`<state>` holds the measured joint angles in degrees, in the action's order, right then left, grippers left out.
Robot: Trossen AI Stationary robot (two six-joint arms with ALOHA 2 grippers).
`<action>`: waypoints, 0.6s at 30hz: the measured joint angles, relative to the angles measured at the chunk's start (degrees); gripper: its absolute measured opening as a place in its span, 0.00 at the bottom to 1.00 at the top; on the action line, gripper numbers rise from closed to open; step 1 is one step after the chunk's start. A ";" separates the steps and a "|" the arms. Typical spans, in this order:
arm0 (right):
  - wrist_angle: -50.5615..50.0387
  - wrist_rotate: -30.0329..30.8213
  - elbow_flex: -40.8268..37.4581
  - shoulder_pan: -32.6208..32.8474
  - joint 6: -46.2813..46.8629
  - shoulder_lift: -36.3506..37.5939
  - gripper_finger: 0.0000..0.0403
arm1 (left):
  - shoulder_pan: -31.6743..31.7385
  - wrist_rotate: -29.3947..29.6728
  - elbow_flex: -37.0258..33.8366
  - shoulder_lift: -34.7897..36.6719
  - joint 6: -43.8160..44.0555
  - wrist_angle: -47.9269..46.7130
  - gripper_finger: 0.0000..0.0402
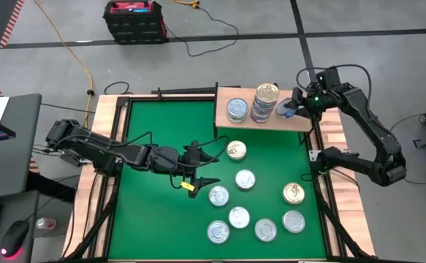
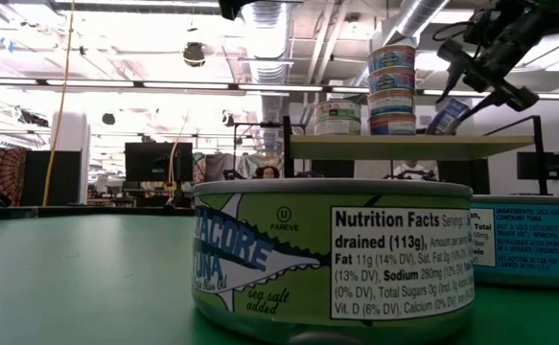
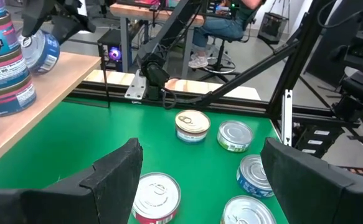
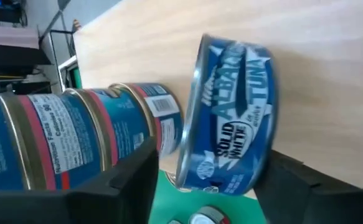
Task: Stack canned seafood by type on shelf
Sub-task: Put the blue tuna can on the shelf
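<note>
1. Nearest the front edge of the green worktop point(image 1: 154, 219), loose tins point(image 1: 240, 217) lie flat and scattered toward the right front corner, lids up. Most have silver lids; a gold-lidded tin point(image 1: 294, 193) sits near the right edge. They look like stock not yet sorted.

2. Toward the middle of the worktop, the left gripper point(image 1: 198, 169) hovers well above the green surface with its fingers point(image 3: 116, 177) spread wide and nothing between them. Another gold-lidded tin point(image 1: 236, 150) lies just ahead of it. The arm appears to be waiting, or lining up for its next pick.

3. At the far edge stands the shelf point(image 1: 300, 121), a light wooden board on thin black legs. On it sit a stack of two silver-lidded tins point(image 1: 237, 109) and, beside it, a taller stack point(image 1: 265, 101) of several tins topped by a gold lid, so the types are kept apart.

4. At the shelf's right end, the right gripper point(image 1: 294, 106) reaches in from the far right corner. A blue tuna tin point(image 4: 228, 118) stands tilted on its edge between the fingers point(image 4: 128, 180), which are parted; whether they grip it cannot be told. It is probably being set down or let go there to start another group.
</note>
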<state>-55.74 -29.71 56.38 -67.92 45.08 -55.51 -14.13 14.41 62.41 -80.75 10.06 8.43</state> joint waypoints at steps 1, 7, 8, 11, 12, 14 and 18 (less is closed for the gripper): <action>-0.28 0.03 0.00 -0.09 0.15 0.02 0.67 | 0.00 0.00 0.00 0.00 0.00 0.01 0.79; -5.27 2.57 0.00 -0.52 -1.04 0.02 0.70 | 0.00 -0.06 0.00 0.00 0.00 0.00 0.79; -5.69 2.79 0.00 -0.52 -1.39 0.02 0.70 | 0.00 -0.38 0.00 0.00 0.00 0.00 0.79; -6.23 2.83 0.53 -0.40 -1.83 0.00 0.70 | 0.00 -0.97 0.00 0.00 0.05 0.00 0.79; -6.55 2.86 1.06 -0.34 -2.09 0.00 0.70 | 0.00 -1.07 0.00 0.00 0.05 0.00 0.79; -7.41 3.01 2.35 -0.35 -2.85 0.02 0.70 | 0.00 -1.09 0.00 0.00 0.06 0.00 0.79; -11.90 6.32 5.33 -0.35 -4.96 0.02 0.70 | 0.00 -1.18 0.00 0.00 0.17 0.00 0.79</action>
<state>-67.64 -23.39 61.71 -68.27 40.12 -55.48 -14.13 13.23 62.41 -80.75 10.23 8.43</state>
